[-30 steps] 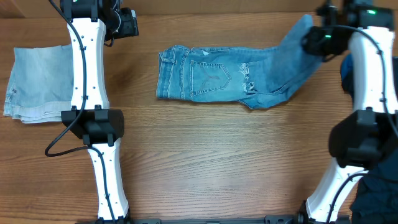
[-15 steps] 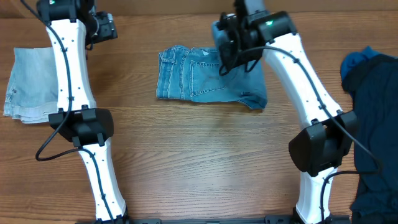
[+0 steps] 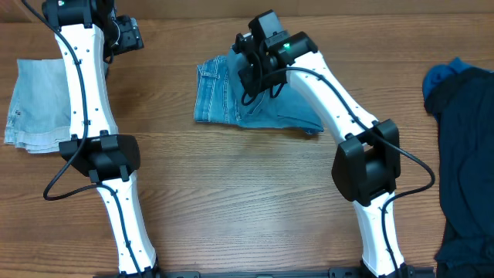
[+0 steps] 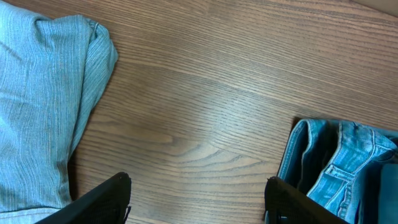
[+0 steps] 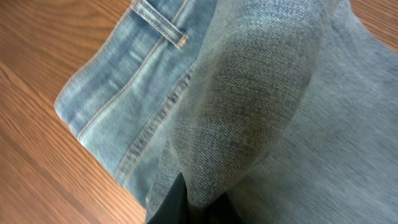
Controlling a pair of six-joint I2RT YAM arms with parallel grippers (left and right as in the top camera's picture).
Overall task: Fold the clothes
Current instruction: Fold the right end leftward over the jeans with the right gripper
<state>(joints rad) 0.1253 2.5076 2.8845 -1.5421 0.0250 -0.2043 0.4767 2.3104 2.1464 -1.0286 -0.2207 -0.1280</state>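
Your right fingers [image 5: 173, 210] are pinched tight on a fold of the faded light-blue denim jeans [image 3: 220, 96]. The jeans lie near the middle of the far edge of the wooden surface [image 3: 247, 201], with a leg drawn back over the rest. Your left fingers [image 4: 106, 200] stand wide apart, holding nothing, above bare wood between the jeans and the paler folded washed-denim piece [image 3: 38, 104] at the left edge. A dark navy cloth heap [image 3: 463, 154] lies at the right edge.

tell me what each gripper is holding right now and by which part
The right gripper is shut on the jeans, pinching a bunched fold of leg denim above the waistband end. The left gripper is open over bare table, holding nothing.
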